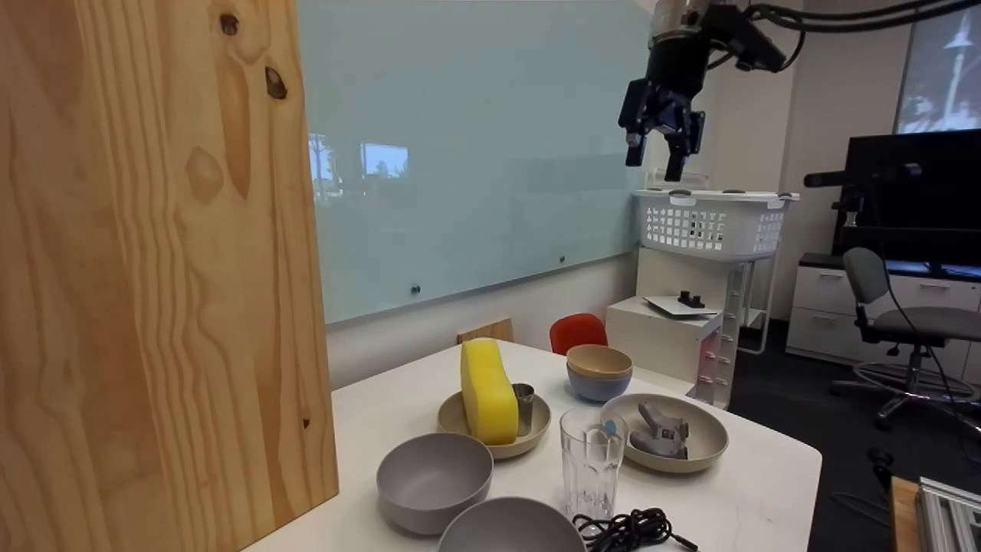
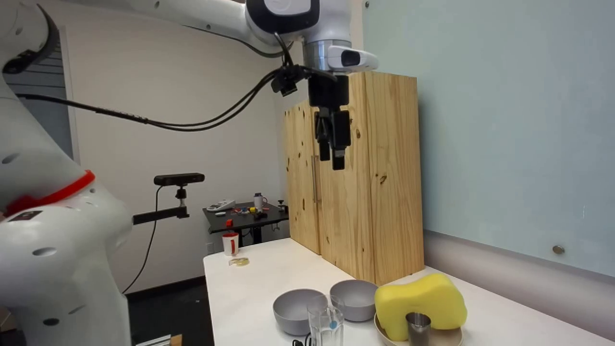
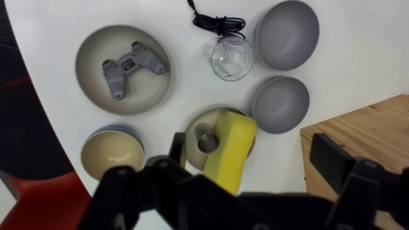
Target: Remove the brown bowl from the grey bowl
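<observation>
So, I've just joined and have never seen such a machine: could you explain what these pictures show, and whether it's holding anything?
The machine is a white robot arm with a two-fingered gripper at its end. Two pictures look on from outside the robot; the third looks down from its wrist.

On the white table, the brown bowl sits inside the blue-grey bowl. A wide tan dish holds a grey gamepad; another tan dish holds a large yellow sponge and a metal cup. There are also two plain grey bowls, a drinking glass and a bundled black cable.

Nothing is held: the gripper is open, high above the table. The sponge that seems within its grasp in the wrist view is really down in its dish.
</observation>
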Controlling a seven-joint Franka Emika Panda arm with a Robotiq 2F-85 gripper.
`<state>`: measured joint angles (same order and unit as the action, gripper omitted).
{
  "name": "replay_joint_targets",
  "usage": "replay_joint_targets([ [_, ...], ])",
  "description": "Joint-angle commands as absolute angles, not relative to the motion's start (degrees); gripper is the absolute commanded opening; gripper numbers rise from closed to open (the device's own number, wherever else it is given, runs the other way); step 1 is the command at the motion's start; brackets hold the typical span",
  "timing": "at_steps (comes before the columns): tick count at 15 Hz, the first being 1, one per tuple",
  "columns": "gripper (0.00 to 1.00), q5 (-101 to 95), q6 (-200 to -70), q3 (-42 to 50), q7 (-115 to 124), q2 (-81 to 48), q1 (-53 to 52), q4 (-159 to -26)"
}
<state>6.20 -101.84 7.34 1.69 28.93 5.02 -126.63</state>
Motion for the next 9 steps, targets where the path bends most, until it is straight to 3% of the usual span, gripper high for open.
replay_joint_targets([
  [1, 1.00, 2.8, -101.1, 8.8, 0.0, 26.7, 7.6, -124.8],
  [9, 1.00, -4.0, -106.6, 14.9, -8.8, 24.2, 11.3, -125.2],
])
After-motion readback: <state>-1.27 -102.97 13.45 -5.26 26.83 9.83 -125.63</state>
